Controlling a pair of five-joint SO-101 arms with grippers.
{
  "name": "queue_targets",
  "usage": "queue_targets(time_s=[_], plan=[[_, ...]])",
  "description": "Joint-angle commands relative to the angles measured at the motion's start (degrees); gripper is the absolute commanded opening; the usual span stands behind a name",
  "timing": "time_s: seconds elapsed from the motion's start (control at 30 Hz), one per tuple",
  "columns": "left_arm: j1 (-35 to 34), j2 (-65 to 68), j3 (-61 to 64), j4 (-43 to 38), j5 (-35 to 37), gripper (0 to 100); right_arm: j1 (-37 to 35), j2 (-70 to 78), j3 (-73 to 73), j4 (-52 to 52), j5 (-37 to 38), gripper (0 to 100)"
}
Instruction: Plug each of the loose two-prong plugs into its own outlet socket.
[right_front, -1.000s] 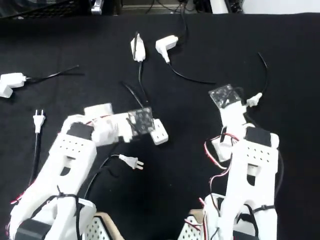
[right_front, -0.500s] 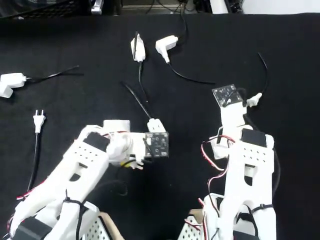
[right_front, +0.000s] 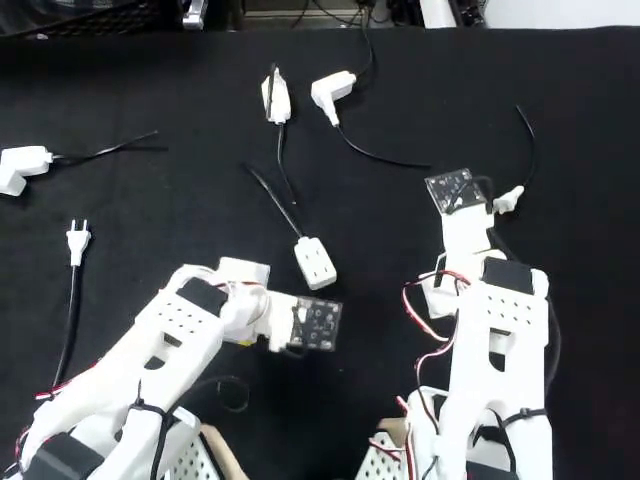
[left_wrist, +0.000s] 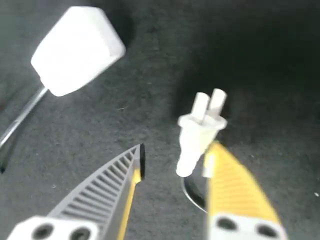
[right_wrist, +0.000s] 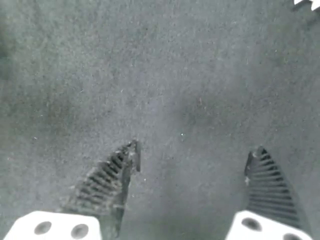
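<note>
Two arms stand side by side at a table (right_front: 560, 100) covered in black cloth.

Left arm (right_front: 170, 340): bent low over the near middle of the table. The left gripper (left_wrist: 175, 152) is partly open and grips nothing. In the left wrist view the near plug (left_wrist: 200, 132), white with two prongs, lies on the cloth between the fingers. It sits close against the yellow finger (left_wrist: 225, 185) and well clear of the ribbed finger (left_wrist: 112, 185); whether plug and yellow finger touch cannot be told. The prongs point off to the side of the middle socket (left_wrist: 75, 50), a white block on a dark cord, near but apart. From above, this socket lies just beyond the left wrist, at the centre of the table.

Right arm (right_front: 500, 320): stretched forward on the right side. The right gripper (right_wrist: 195, 150) is held apart over bare cloth, with nothing between its fingers. The right plug (right_front: 508, 200) lies just beside that wrist, on a curving cord.

Other items: a far socket (right_front: 277, 97) and a second far socket (right_front: 333, 90) lie side by side at the far middle. An edge socket (right_front: 20, 168) lies at the far left, and a left plug (right_front: 78, 238) sits nearer than it, prongs pointing away.
</note>
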Motion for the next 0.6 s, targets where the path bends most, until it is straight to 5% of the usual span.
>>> queue_targets(time_s=[0.0, 0.57], plan=[[0.6, -1.0, 0.4, -0.8, -2.2, 14, -0.8, -0.1, -0.2, -0.5, -0.6, 33.2], [2.6, -1.1, 3.0, -0.4, -2.0, 13, -1.1, -0.2, 1.4, -3.0, -0.3, 33.2]])
